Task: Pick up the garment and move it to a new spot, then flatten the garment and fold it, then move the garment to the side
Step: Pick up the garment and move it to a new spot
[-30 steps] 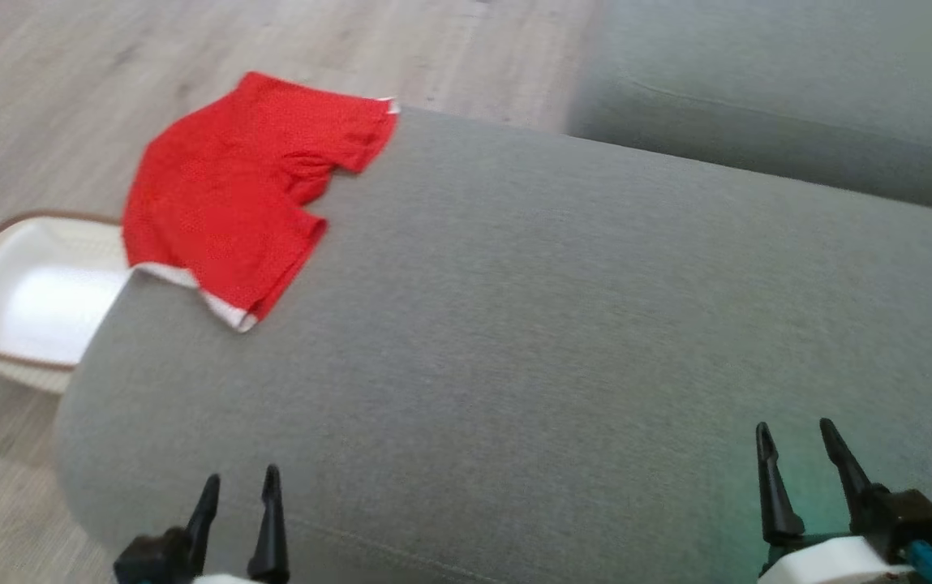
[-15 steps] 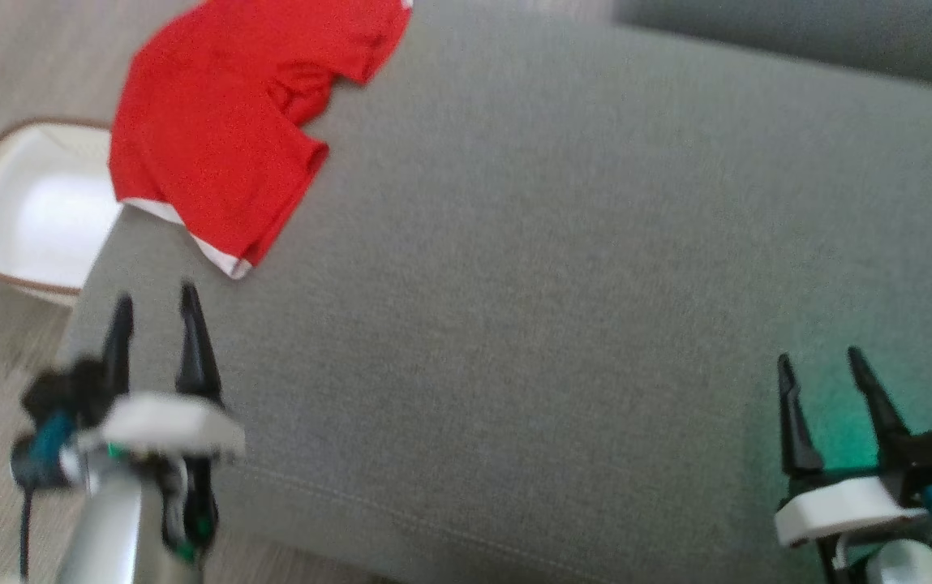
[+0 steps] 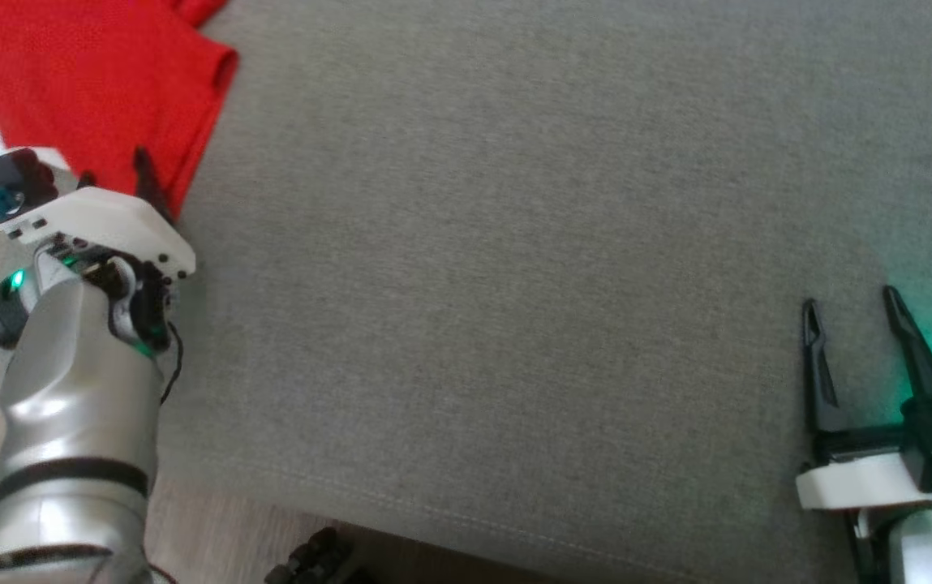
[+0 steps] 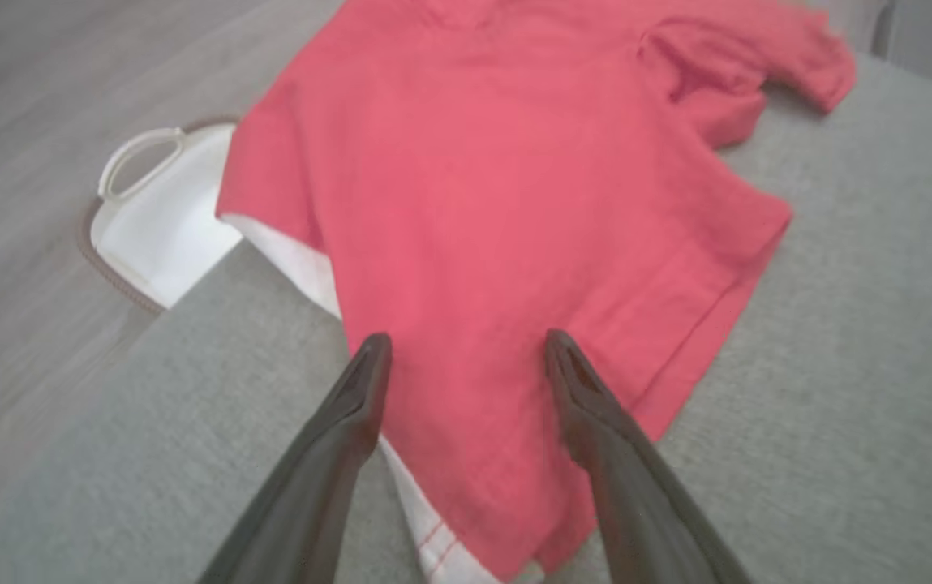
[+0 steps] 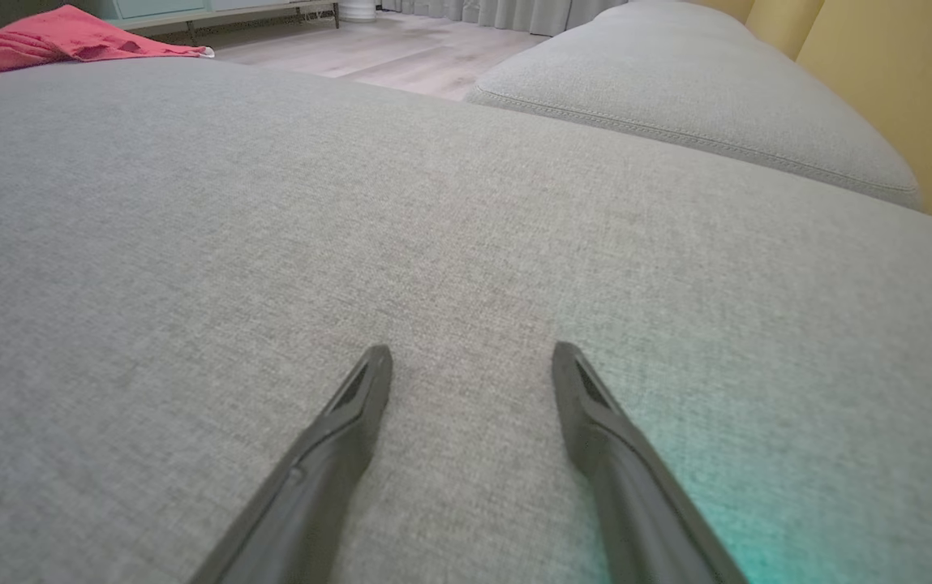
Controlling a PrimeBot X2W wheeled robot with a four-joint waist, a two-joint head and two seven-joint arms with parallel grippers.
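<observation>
The garment [image 3: 92, 89] is a red T-shirt with white inner trim, lying spread at the left end of a grey sofa cushion [image 3: 514, 243], partly over its edge. My left gripper [image 3: 113, 166] hovers at the garment's near hem, open. In the left wrist view the garment [image 4: 514, 186] stretches ahead and the left gripper [image 4: 466, 349] has its fingers spread over the hem, holding nothing. My right gripper [image 3: 849, 298] stands open over bare cushion at the lower right, far from the garment. In the right wrist view the right gripper [image 5: 472, 353] is open and empty, with the garment [image 5: 52, 40] at the far left.
A white basket [image 4: 149, 219] with a brown rim and a handle stands on the wooden floor beside the cushion's left end, under the garment's edge. A second grey cushion [image 5: 676, 81] lies beyond the first, with a yellow wall [image 5: 904, 65] behind it.
The head camera has tilted down and shifted, so the whole picture moved. My left arm has reached forward to the garment's near hem. Both grippers have stayed open.
</observation>
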